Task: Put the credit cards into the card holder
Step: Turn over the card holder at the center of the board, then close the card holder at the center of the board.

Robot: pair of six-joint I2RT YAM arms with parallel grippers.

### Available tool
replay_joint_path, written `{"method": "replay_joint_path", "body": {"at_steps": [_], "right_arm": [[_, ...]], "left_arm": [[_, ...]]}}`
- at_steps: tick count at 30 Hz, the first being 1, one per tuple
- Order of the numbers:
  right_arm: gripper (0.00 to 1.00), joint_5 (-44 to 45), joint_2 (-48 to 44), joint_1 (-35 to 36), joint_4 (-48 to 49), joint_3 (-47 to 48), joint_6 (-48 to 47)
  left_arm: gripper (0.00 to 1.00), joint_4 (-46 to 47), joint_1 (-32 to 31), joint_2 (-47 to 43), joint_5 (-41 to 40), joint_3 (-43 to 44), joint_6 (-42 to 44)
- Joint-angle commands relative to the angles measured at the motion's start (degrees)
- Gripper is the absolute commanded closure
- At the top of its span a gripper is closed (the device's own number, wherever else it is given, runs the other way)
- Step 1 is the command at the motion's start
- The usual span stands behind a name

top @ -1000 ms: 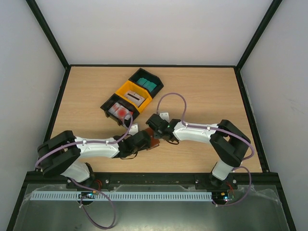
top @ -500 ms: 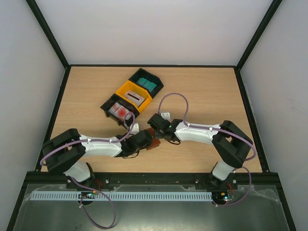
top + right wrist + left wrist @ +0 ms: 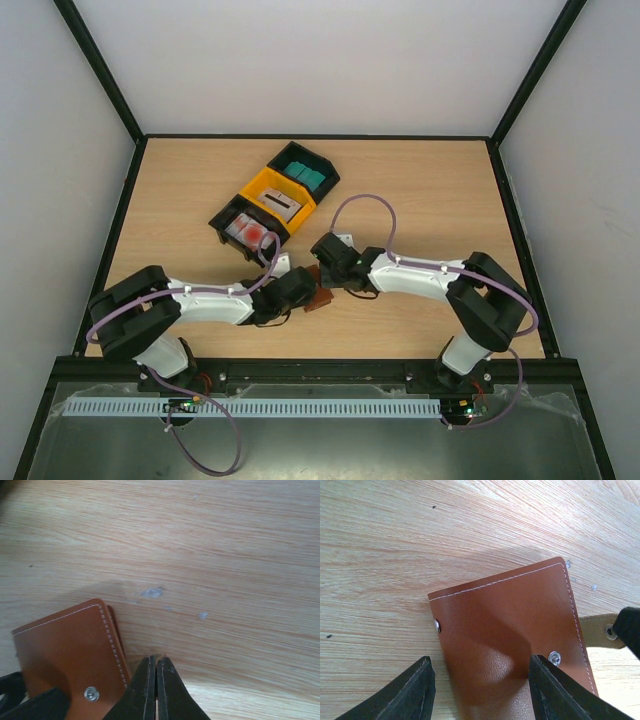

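Two robot arms meet over a brown card holder [image 3: 505, 615] lying closed and flat on the wooden table [image 3: 395, 540], near its front edge between the arm bases. The left gripper [image 3: 481, 658] stands part open. One finger [image 3: 550, 690] rests over the holder's face and the other sits just beside its unstitched edge. The right gripper [image 3: 152, 662] is closed tight, its tips at the table just beside the holder's opposite edge. A tan snap strap [image 3: 595, 630] runs from that edge up to the gripper, but whether the strap is pinched cannot be told. The credit cards lie apart from the holder in a diagonal row of three bins farther back: teal cards [image 3: 305, 175] in a black bin [image 3: 326, 172], a grey card [image 3: 280, 203] in the yellow bin [image 3: 255, 186], and white cards with red markings [image 3: 250, 232] in another black bin [image 3: 220, 222].
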Motion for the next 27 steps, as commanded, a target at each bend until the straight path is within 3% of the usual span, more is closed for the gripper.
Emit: {"method": "replay_joint_path", "body": {"at_steps": [1, 10, 27], "right_arm": [[0.98, -6.55, -2.59, -0.28, 4.33, -2.04, -0.61], [0.98, -11.44, -2.67, -0.54, 12.2, -5.53, -0.51], [0.98, -14.38, -4.34, -3.47, 14.25, -6.16, -3.29]], "left_arm": [[0.47, -6.42, 1.4, 4.71, 8.03, -5.08, -1.44], [0.5, -4.79, 3.0, 5.28, 9.84, -6.09, -1.63], [0.56, -0.61, 4.91, 6.62, 12.38, -6.44, 1.09]]}}
